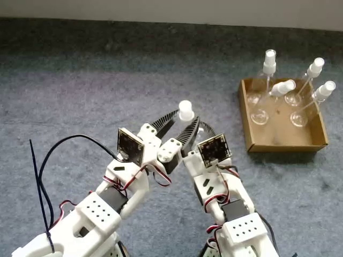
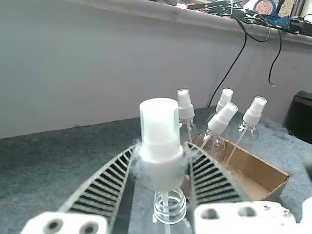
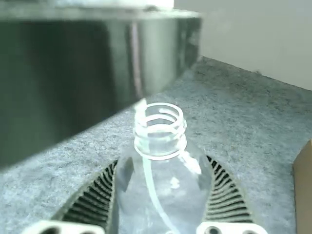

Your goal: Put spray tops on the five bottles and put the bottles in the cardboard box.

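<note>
Item 1. Left arm: extends from the near edge of the table toward the middle and angles inward toward the other arm.

Item 2. Left gripper: its ribbed black fingers are closed to a narrow gap and clamp the white spray top on both sides. The spray top is upright and sits just above the open neck of the bottle, not seated on it. Its thin dip tube runs down into the neck.

Item 3. Right arm: stands beside the left arm and leans inward, so the two grippers meet at one spot in the high view.

Item 4. Right gripper: partly closed, with a finger pressed against each side of the clear bottle. The bottle is upright, its threaded mouth is uncapped, and the dip tube shows inside it.

Item 5. Cardboard box: a shallow open tray on the table, well apart from the grippers on the right arm's side.

Item 6. Capped bottles: four clear bottles stand together in the box, each with a white spray top.

Item 7. Table: covered in grey felt-like material. A black cable lies beside the left arm.
</note>
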Controlling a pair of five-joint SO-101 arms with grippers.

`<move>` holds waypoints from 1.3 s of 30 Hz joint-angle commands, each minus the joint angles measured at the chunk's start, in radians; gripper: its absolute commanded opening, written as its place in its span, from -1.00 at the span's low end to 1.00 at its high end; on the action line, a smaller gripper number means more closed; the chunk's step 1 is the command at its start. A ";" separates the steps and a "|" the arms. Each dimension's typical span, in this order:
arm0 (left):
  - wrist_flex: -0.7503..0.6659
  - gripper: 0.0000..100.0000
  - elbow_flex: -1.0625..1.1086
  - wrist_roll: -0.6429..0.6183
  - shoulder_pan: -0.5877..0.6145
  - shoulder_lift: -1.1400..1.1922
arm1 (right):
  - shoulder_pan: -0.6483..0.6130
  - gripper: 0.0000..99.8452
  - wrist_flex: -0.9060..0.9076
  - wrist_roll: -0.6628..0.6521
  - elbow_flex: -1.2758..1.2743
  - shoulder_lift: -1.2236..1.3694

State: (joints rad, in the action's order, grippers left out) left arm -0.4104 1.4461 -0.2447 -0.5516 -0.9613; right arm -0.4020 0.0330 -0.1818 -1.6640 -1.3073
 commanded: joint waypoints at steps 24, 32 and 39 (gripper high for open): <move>-0.006 -0.98 0.007 -0.028 -0.027 -0.025 | -0.079 -0.78 0.193 -0.149 0.329 -0.008; 0.063 -0.98 0.019 -0.025 -0.067 -0.033 | -0.062 -0.78 0.197 -0.028 0.338 -0.008; 0.063 -0.97 0.016 -0.025 -0.065 -0.033 | -0.056 -0.78 0.197 -0.023 0.332 -0.008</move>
State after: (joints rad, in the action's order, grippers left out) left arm -0.3675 1.4615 -0.2631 -0.5884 -0.9966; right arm -0.4634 0.2279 -0.2140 -1.4170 -1.3027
